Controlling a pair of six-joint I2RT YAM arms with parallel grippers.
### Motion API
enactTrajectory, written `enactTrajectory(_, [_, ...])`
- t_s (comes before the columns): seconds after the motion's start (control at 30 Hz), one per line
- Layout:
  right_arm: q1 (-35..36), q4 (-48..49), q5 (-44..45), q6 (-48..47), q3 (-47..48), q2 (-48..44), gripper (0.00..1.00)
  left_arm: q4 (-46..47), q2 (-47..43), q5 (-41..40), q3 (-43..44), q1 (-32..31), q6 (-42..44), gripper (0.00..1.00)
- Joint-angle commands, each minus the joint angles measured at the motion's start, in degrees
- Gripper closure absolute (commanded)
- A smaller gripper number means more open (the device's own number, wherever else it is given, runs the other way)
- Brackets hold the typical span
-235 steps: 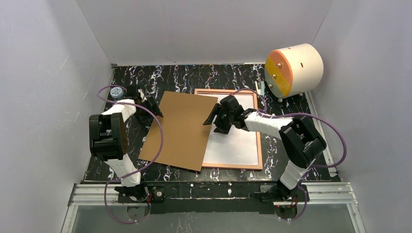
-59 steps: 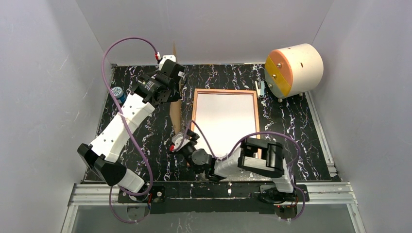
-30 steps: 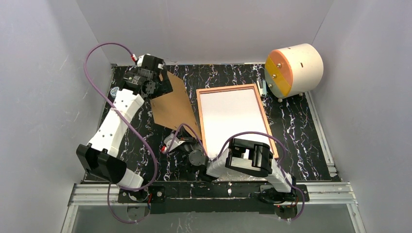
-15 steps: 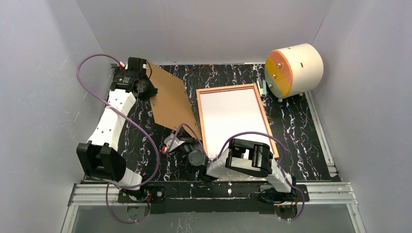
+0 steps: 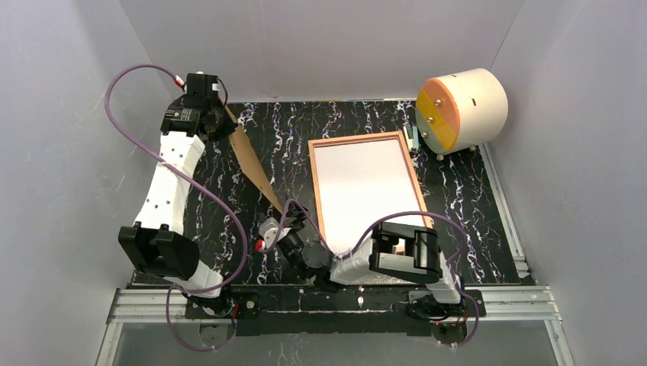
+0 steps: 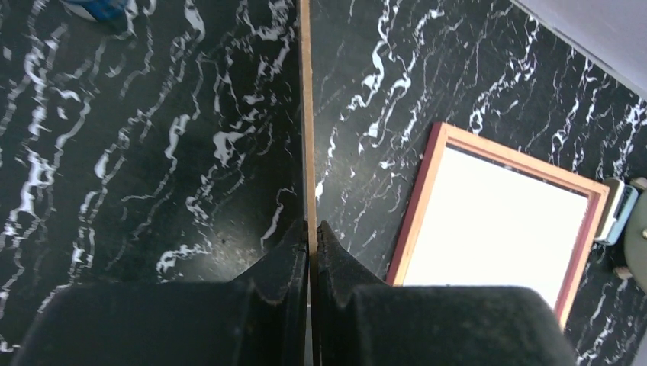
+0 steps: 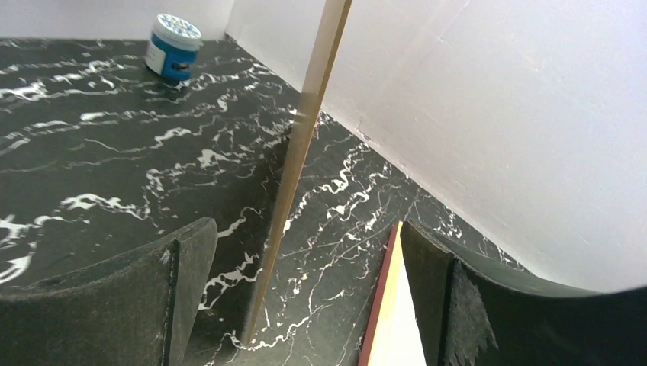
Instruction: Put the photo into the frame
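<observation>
The fingers of my left gripper [image 6: 312, 229] are pinched shut on the thin, flat brown backing board [image 6: 306, 114]. I hold it on edge and tilted, to the left of the thin rectangular wood-brown frame [image 5: 312, 183]. My right gripper [image 7: 305, 229] stands wide open just off the frame's near-left corner. The board's lower end stands between its fingers and touches neither. The frame lies flat on the black marble-patterned table [image 5: 458, 198], and the rectangular photo [image 5: 366, 191] lies inside it, plain white back up. A cream cylinder with an orange-and-yellow face [image 5: 461, 110] sits beyond the frame's far-right corner.
</observation>
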Motion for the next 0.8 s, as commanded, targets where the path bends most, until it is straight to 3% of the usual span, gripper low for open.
enactTrajectory(0.0, [1.7, 3.0, -1.7, 1.8, -2.4, -8.5, 0.01, -1.1, -0.2, -4.4, 8.7, 0.6, 4.0, 1.00])
enactTrajectory(0.3, [-2.9, -23.7, -9.2, 23.8, -13.3, -29.4, 0.01, -0.6, 0.6, -5.4, 18.7, 0.7, 8.4, 1.00])
enactTrajectory(0.43, [-8.4, -37.4, -10.7, 35.1, -17.1, -38.8, 0.01, 0.4, 0.4, -3.5, 20.0, 0.7, 9.2, 1.00])
enactTrajectory(0.53, [-16.3, -52.1, -15.0, 48.7, -17.8, -46.6, 0.01, 1.5, -0.1, 2.4, 19.5, 0.7, 8.4, 1.00])
enactTrajectory(0.63, [-28.1, -77.9, -24.0, 61.2, -11.8, -51.3, 0.01, 2.7, -0.7, 13.2, 18.1, 0.7, 6.2, 1.00])
enactTrajectory(0.77, [-42.2, -93.9, -27.7, 69.1, -10.6, -55.6, 0.01, 8.2, -3.2, 26.4, 12.6, 0.7, 2.4, 1.00])
